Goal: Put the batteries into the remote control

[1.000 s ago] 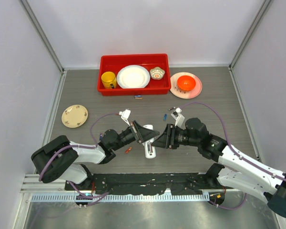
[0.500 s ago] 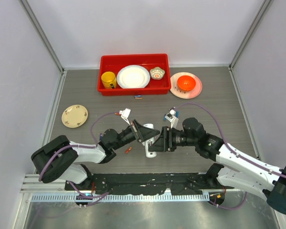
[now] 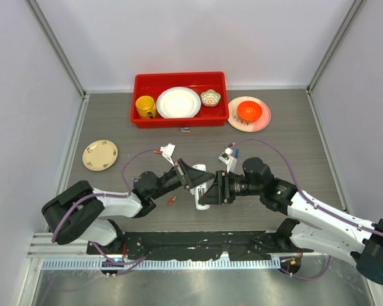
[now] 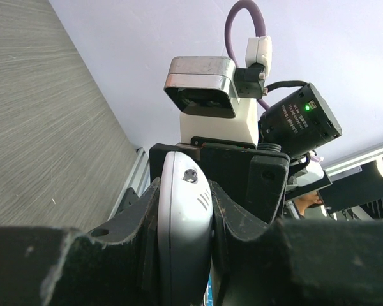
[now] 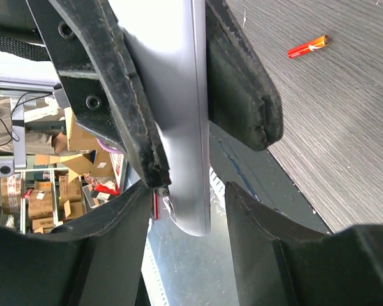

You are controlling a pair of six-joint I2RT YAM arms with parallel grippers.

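Observation:
The white remote control (image 3: pixel 202 172) is held off the table at centre, and my left gripper (image 3: pixel 195 180) is shut on it. In the left wrist view the remote control (image 4: pixel 182 217) fills the space between both fingers. My right gripper (image 3: pixel 209 191) faces it from the right, open, with its fingers (image 5: pixel 255 255) either side of the remote control's rounded end (image 5: pixel 185 191) and gaps showing. A red-orange battery (image 3: pixel 172 200) lies on the table under the left arm and also shows in the right wrist view (image 5: pixel 308 46). More batteries lie near the bin (image 3: pixel 185 130) and beside the right wrist (image 3: pixel 236 152).
A red bin (image 3: pixel 179 76) at the back holds a yellow mug (image 3: pixel 145 105), a white plate (image 3: pixel 178 102) and a small bowl (image 3: pixel 210 97). A pink plate (image 3: pixel 263 119) with an orange bowl (image 3: pixel 249 111) sits to its right. A beige plate (image 3: pixel 100 155) lies at the left.
My right gripper has moved left toward the remote control, and its fingers now straddle the remote's end. The left gripper has kept its hold and barely moved.

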